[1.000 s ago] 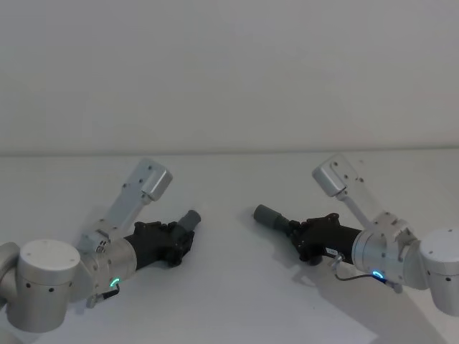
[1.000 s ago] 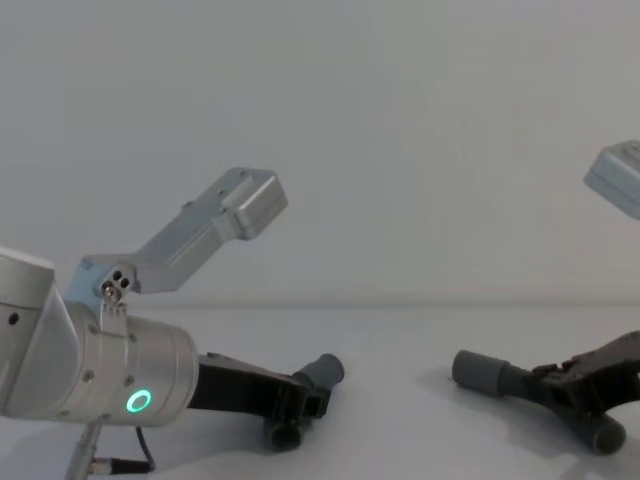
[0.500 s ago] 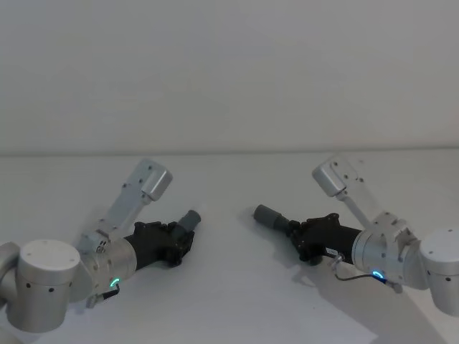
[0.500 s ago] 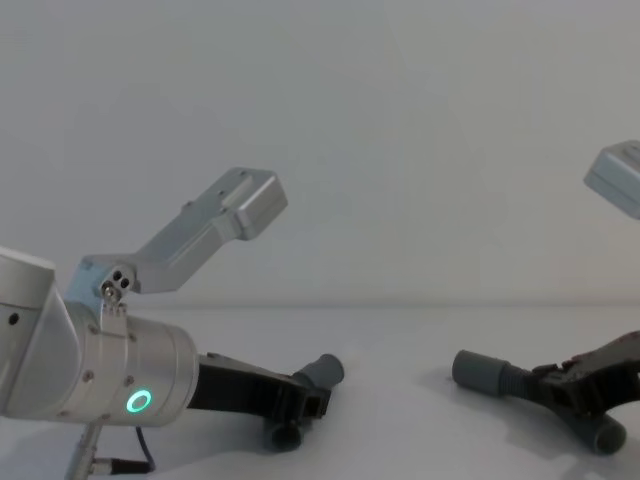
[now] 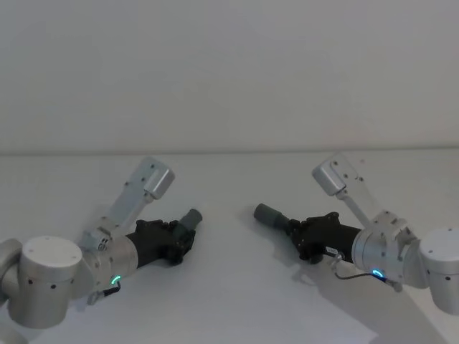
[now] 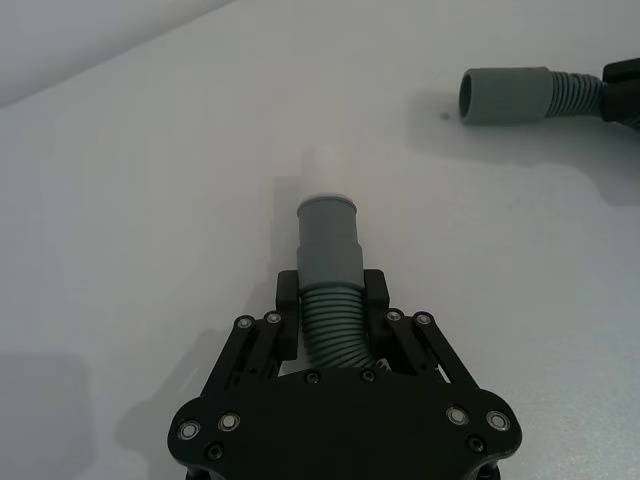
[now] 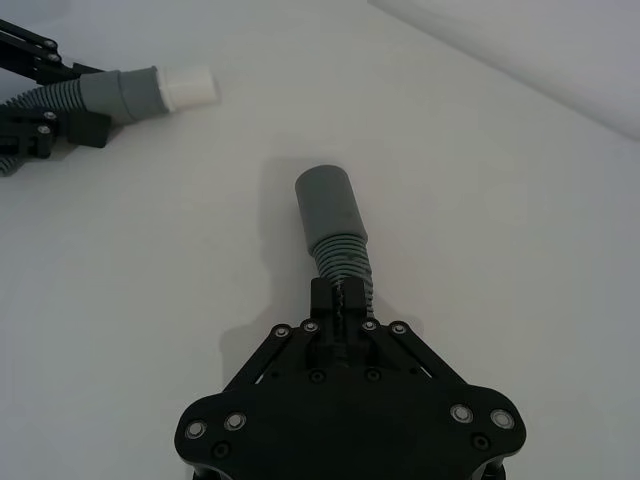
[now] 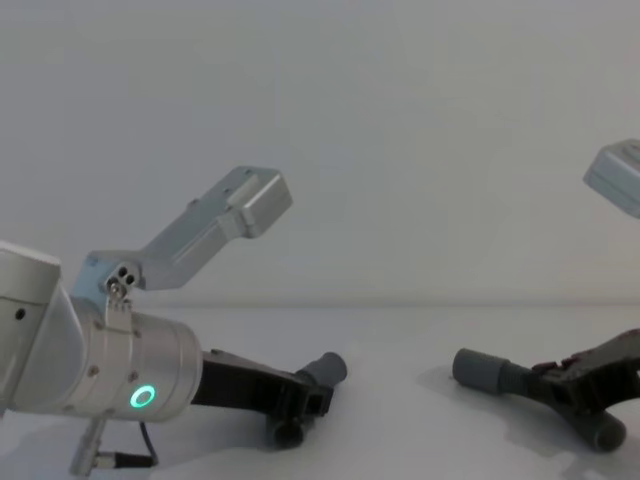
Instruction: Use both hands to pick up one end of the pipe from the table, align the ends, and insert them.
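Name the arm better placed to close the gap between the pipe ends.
Probably left: the left gripper grips the pipe behind its narrow tip, and the collar in the right gripper has its open mouth toward it.

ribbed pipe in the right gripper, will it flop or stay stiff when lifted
Likely bends a little: the ribbed pipe is corrugated beyond the right gripper. Its smooth collar looks rigid. Probably light: its open mouth shows it hollow.

Left gripper (image 5: pixel 179 239) — with its pipe piece (image 5: pixel 191 217) — seemingly edged slightly forward.
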